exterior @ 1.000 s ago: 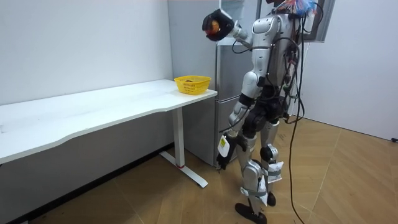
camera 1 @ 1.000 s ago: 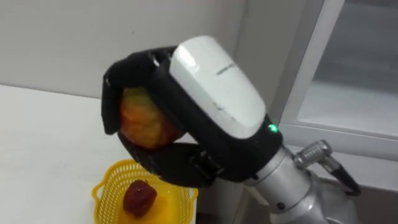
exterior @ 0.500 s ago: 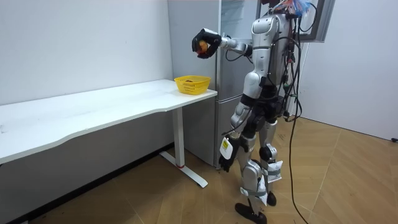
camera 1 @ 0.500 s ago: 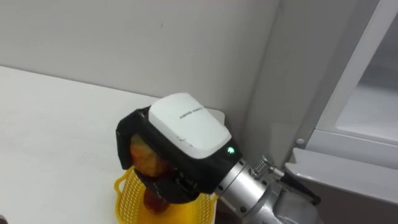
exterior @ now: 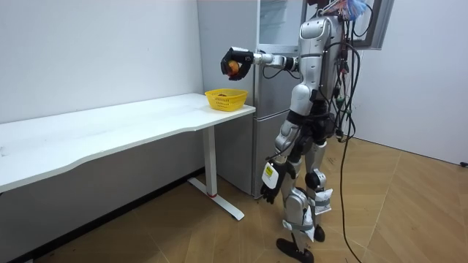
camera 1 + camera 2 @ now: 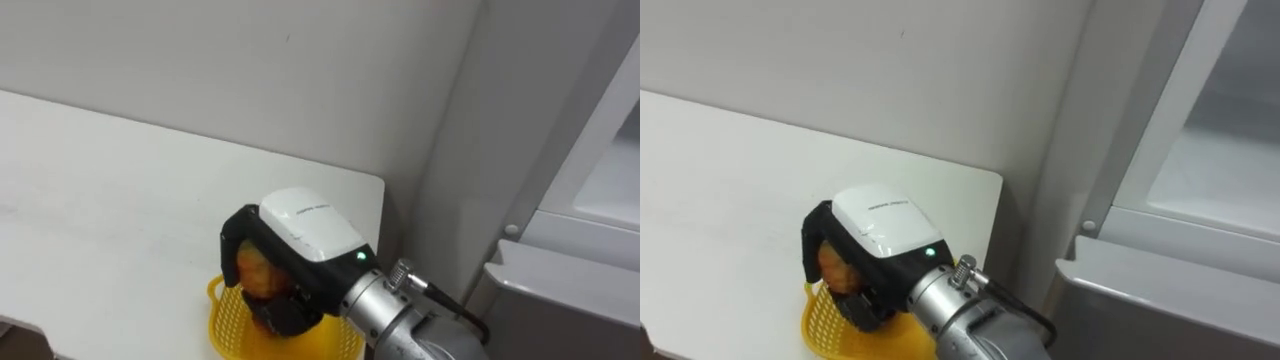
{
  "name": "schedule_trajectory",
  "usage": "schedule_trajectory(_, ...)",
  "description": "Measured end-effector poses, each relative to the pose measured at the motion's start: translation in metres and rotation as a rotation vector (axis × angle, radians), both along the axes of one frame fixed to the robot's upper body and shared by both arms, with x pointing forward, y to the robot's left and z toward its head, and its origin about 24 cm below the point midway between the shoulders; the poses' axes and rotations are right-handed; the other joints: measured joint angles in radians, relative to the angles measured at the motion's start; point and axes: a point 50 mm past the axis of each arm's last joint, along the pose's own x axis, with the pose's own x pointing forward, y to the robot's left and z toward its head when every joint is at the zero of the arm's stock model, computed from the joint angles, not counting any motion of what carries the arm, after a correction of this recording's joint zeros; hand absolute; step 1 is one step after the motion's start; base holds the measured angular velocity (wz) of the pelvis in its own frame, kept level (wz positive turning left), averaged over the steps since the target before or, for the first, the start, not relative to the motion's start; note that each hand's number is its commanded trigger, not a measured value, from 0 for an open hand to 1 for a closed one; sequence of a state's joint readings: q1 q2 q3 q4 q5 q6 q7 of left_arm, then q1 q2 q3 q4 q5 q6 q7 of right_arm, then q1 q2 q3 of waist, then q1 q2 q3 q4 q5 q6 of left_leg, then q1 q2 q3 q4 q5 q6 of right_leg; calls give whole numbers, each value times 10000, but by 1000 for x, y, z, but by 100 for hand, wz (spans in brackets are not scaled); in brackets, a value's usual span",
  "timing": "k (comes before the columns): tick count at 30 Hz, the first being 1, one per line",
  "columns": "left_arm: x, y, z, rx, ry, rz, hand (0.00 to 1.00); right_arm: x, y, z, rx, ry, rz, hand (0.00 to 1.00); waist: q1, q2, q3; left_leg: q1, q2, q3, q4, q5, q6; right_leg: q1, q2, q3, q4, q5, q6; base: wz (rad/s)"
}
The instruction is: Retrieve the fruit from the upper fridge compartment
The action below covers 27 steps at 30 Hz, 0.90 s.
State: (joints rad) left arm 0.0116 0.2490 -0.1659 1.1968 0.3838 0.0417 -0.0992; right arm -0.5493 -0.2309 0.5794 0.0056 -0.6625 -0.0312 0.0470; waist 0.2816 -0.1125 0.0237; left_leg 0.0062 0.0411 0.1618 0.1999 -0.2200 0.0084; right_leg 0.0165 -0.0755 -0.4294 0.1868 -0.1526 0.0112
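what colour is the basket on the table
Yellow basket, clearest in the room view.

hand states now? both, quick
Right hand: shut on the orange-red fruit, held above the yellow basket.
Left hand: hanging low beside the robot's leg; open or shut cannot be told.

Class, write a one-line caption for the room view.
Robot by the fridge holds fruit in its right hand above the basket on the table.

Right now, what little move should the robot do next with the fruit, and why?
Probably lower the right hand toward the yellow basket and only then let go: its fingers are curled round the fruit, which hangs above the basket on the white table.
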Motion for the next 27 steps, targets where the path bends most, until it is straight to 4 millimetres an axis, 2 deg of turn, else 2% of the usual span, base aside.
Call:
schedule_trajectory(8,6,-1,1,-81,-96,-62,0,5,-3,-9,-446,123,-295,100,-13,35,19,-170,1,1,45,7,12,-178,0,21,15,0,-1,0)
schedule_trajectory(15,10,-3,2,-71,-258,-85,0,1,-4,-26,-661,663,-363,100,-12,122,29,-169,-10,20,53,7,13,-214,-4,112,3,0,-1,-2)
schedule_trajectory(22,11,-3,2,-58,-302,-71,0,-1,-1,-29,-752,740,-229,100,16,312,-49,-203,-5,85,52,8,14,-288,-4,140,7,1,-2,-1)
schedule_trajectory(23,11,-3,2,-60,-301,-72,0,-1,-1,-29,-761,742,-222,97,16,329,-53,-202,-3,95,52,9,14,-290,-4,142,8,1,-2,-5)
schedule_trajectory(25,11,-3,2,-65,-294,-72,0,-2,0,-30,-802,750,-180,73,26,358,-52,-188,8,178,52,9,14,-306,-4,147,12,2,-4,-8)
schedule_trajectory(26,11,-3,2,-69,-291,-72,0,-2,0,-30,-805,763,-171,73,24,357,-52,-188,9,191,52,9,14,-313,-5,147,15,3,-5,-9)
schedule_trajectory(27,11,-4,1,-83,-291,-73,0,-2,0,-31,-818,787,-163,0,22,355,-53,-187,10,220,52,9,14,-328,-9,146,24,6,-10,-7)
